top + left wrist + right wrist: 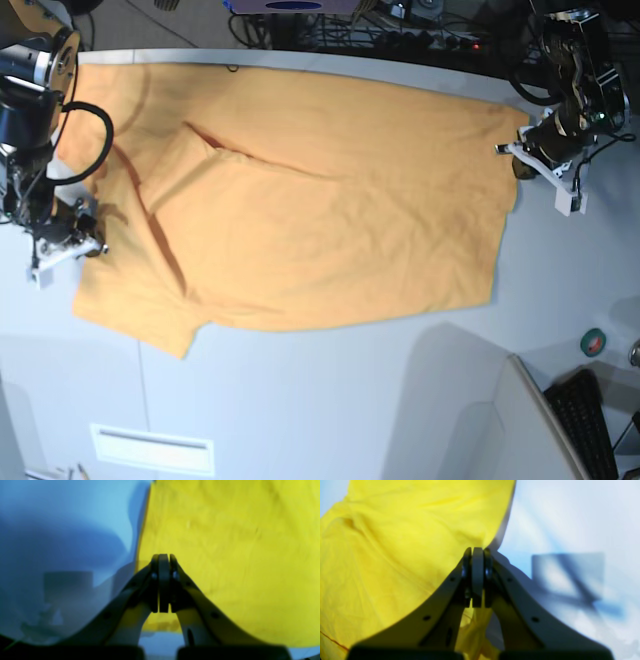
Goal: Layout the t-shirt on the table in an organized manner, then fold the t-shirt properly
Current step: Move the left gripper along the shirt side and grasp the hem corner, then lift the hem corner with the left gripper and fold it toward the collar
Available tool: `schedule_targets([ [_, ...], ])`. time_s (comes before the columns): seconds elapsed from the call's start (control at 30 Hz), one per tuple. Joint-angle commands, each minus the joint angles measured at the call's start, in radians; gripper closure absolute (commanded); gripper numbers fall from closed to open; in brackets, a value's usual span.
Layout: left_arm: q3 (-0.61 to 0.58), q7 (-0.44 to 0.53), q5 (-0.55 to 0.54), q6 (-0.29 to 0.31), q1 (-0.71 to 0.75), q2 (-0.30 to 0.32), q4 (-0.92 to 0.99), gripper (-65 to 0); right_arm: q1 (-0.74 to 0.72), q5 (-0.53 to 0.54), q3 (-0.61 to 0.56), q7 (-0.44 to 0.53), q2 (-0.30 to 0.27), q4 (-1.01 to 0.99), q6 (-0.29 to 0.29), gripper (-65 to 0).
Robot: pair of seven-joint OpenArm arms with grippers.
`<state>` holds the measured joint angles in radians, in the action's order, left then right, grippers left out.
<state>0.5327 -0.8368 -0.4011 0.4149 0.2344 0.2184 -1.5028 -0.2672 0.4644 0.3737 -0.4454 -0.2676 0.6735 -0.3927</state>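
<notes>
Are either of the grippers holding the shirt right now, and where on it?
Both are shut, but only the right one holds the t-shirt. The left gripper is above its side edge; the right gripper pinches the opposite edge, near the far corner.

1. A small round green object with a red mark (594, 342) sits near the right edge of the tabletop, toward the near right corner.
2. A black keyboard (587, 420) lies at an angle in the near right corner, partly cut off by the picture's edge.
3. A tangle of dark cables (400, 35) and equipment runs beyond the far edge of the tabletop.
4. A pale slotted panel (152, 449) shows low at the near left.
</notes>
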Motion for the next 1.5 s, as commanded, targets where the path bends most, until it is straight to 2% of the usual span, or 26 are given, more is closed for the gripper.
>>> schedule_targets([
  [0.0,0.005,0.021,-0.017,0.0,-0.02,0.028,-0.014,0.0,-0.02,0.009,0.006,0.013,-0.017,0.013,-0.002,0.0],
  [0.1,0.007,0.021,-0.017,0.0,-0.073,0.046,-0.002,0.0,-0.02,0.007,-0.002,0.012,-0.019,0.013,-0.002,0.0],
  [0.13,0.007,0.021,-0.017,0.0,-0.097,0.046,0.017,-8.4,-0.02,0.007,-0.002,0.012,-0.019,0.013,-0.002,0.0],
  [0.23,0.007,0.023,-0.017,0.0,-0.206,0.048,0.113,-39.2,-0.02,0.007,-0.003,0.01,-0.019,0.015,-0.002,0.0],
  [0.3,0.0,0.026,-0.015,0.0,-0.289,0.057,0.219,-53.0,-0.02,0.007,-0.003,0.009,-0.019,0.015,-0.002,0.0],
  [0.33,-0.006,0.026,-0.015,0.0,-0.34,0.074,0.288,-56.3,-0.02,0.007,-0.003,0.007,-0.019,0.015,-0.002,0.0],
  [0.37,-0.018,0.026,-0.015,0.0,-0.386,0.083,0.36,-55.9,-0.02,0.007,-0.003,0.007,-0.019,0.015,-0.002,0.0],
  [0.47,-0.092,0.05,-0.015,0.0,-0.502,0.106,0.531,-48.7,-0.02,0.007,-0.003,0.007,-0.019,0.015,-0.002,0.0],
  [0.57,-0.201,0.165,-0.015,0.0,-0.576,0.114,0.674,-42.5,-0.019,0.007,-0.003,0.007,-0.019,0.016,-0.002,0.0],
  [0.7,-0.303,0.271,-0.017,0.0,-0.665,0.115,0.876,-41.0,-0.019,0.007,-0.003,0.007,-0.019,0.016,-0.002,0.0],
  [0.83,-0.323,0.287,-0.017,0.0,-0.689,0.112,0.948,-39.0,-0.019,0.007,-0.003,0.007,-0.019,0.016,-0.002,0.0],
  [0.9,-0.329,0.285,-0.017,0.0,-0.688,0.112,0.947,-31.4,-0.017,0.007,-0.003,0.007,-0.019,0.016,-0.002,0.0],
  [1.0,-0.322,0.285,-0.017,0.0,-0.676,0.114,0.933,-5.6,-0.016,0.007,-0.003,0.007,-0.022,0.016,-0.004,0.0],
  [1.03,-0.322,0.285,-0.017,0.0,-0.671,0.114,0.911,0.0,-0.016,0.007,-0.003,0.007,-0.022,0.016,-0.004,0.0],
  [1.3,-0.326,0.279,-0.017,-0.001,-0.55,0.129,0.631,0.0,-0.014,0.007,-0.003,0.007,-0.022,0.016,-0.005,0.0],
  [1.33,-0.326,0.279,-0.017,-0.011,-0.53,0.129,0.597,0.0,-0.014,0.007,-0.003,0.007,-0.022,0.016,-0.005,0.0],
  [1.4,-0.328,0.279,-0.017,-0.075,-0.488,0.129,0.526,0.0,-0.014,0.007,-0.003,0.007,-0.022,0.016,-0.005,0.0],
  [1.47,-0.329,0.279,-0.015,-0.115,-0.45,0.131,0.463,0.0,-0.014,0.006,-0.003,0.007,-0.022,0.016,-0.005,0.0],
])
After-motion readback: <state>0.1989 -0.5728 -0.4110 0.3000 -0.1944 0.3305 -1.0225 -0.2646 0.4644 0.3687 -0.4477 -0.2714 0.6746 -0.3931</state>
